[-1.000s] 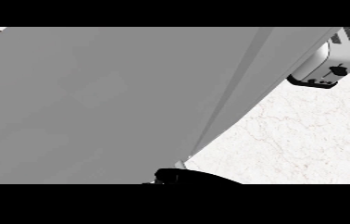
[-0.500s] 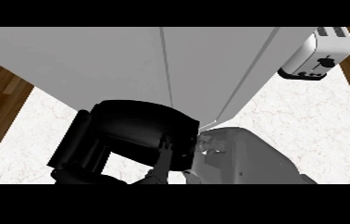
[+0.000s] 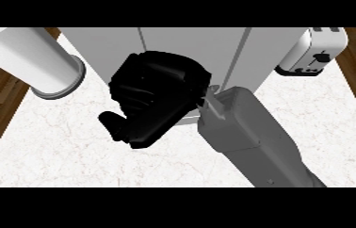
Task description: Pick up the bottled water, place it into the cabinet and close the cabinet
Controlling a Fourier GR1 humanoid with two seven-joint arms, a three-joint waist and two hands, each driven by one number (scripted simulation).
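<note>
One black hand, the right hand, is seen at the middle of the view, carried on one grey forearm that comes in from the lower right. The hand is held against the front of one pale grey cabinet, on whose face two vertical seams are counted. Whether the hand is spread or closed, and whether anything is held in it, cannot be told from its dark mass. The bottled water cannot be made out, so its place cannot be told. One white toaster is set just beside the cabinet at the upper right. One pale cylinder is seen at the upper left, above the white marbled counter.
</note>
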